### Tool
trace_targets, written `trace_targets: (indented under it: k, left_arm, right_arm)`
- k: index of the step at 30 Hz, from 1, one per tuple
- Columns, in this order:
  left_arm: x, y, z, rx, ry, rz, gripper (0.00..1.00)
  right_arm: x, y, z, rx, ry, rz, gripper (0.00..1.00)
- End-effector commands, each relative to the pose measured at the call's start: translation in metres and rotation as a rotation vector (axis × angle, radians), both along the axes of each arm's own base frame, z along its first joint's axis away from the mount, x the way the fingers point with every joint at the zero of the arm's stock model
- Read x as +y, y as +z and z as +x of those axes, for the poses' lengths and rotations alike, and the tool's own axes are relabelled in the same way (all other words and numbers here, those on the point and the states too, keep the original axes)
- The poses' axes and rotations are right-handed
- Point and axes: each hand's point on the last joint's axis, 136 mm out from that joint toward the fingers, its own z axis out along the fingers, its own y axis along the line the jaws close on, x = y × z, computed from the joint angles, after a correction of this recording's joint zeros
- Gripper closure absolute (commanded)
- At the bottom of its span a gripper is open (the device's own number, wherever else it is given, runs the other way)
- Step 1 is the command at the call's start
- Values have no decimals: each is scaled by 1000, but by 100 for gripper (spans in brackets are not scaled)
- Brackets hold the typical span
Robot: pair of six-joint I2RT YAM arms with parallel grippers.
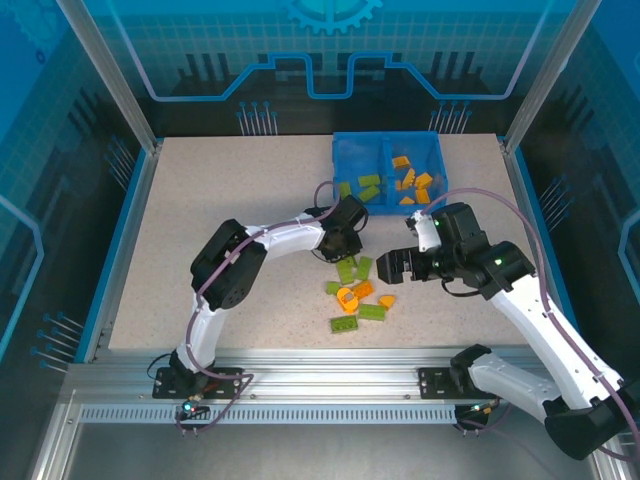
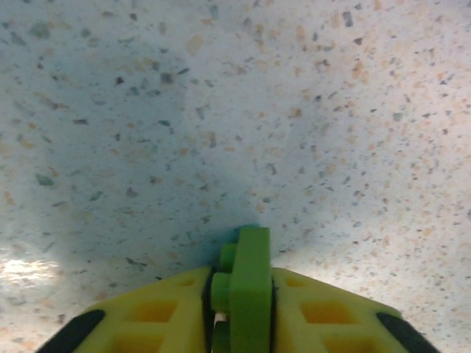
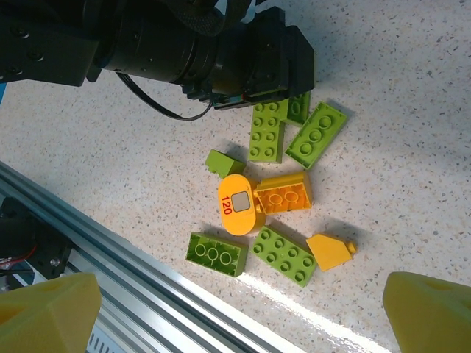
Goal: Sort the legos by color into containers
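Blue bin [image 1: 388, 137] sat at the far side of the bench [image 1: 200, 200] in top view. Its L cmpt held a few green legos [image 1: 366, 186] and its R cmpt several orange ones [image 1: 410, 180], so sorting looked partly done. A loose pile [image 1: 355, 292] lay nearer the arms, w/ L pincer [image 1: 342, 240] at its far edge and R pincer [image 1: 393, 266] just beside it.

L wrist view: L pincer [image 2: 246, 301] was clamped on a green brick [image 2: 252, 272], edge-on, bare bench beyond.

R wrist view: R pincer [image 3: 235, 316] gaped wide, holding nothing. Approx five green and three orange pieces, incl. an oval orange one [image 3: 237, 204], were left to sort. The held brick prob belonged in the L cmpt.
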Motion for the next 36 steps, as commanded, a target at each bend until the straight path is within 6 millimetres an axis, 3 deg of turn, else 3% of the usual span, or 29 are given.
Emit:
trace_targets:
  k: [1, 4, 9, 13, 18, 21, 25, 30, 31, 32, 36]
  left_arm:
    - [-10, 30, 6, -59, -39, -65, 80]
    - [-9, 65, 9, -140, -77, -74, 85]
    - [-1, 144, 19, -361, -171, -19, 89]
    - [5, 186, 48, -563, -264, 173, 90]
    - [11, 190, 118, -686, -274, 438, 97]
    - [8, 173, 156, -693, -275, 476, 96]
    - [-1, 164, 197, -766, -267, 475, 93]
    - [-18, 152, 220, -854, -295, 470, 82]
    - [-20, 150, 222, -858, -299, 466, 75]
    - [-22, 152, 223, -863, -297, 460, 69]
    - [-22, 165, 219, -867, -282, 440, 64]
  right_arm:
    - [6, -2, -4, 18, 14, 14, 0]
    - [6, 1, -2, 7, 10, 15, 0]
    - [3, 6, 0, -13, -5, 7, 0]
    - [0, 9, 3, -32, -22, -2, 0]
    - [0, 12, 4, -36, -29, 6, 0]
    - [-2, 15, 1, -45, -33, 6, 0]
    - [-9, 16, -4, -55, -47, -14, 0]
    - [-14, 16, -11, -55, -52, -14, 0]
    - [-14, 16, -11, -55, -55, -14, 0]
    - [-14, 16, -12, -54, -56, -12, 0]
    - [-14, 15, -13, -53, -60, -6, 0]
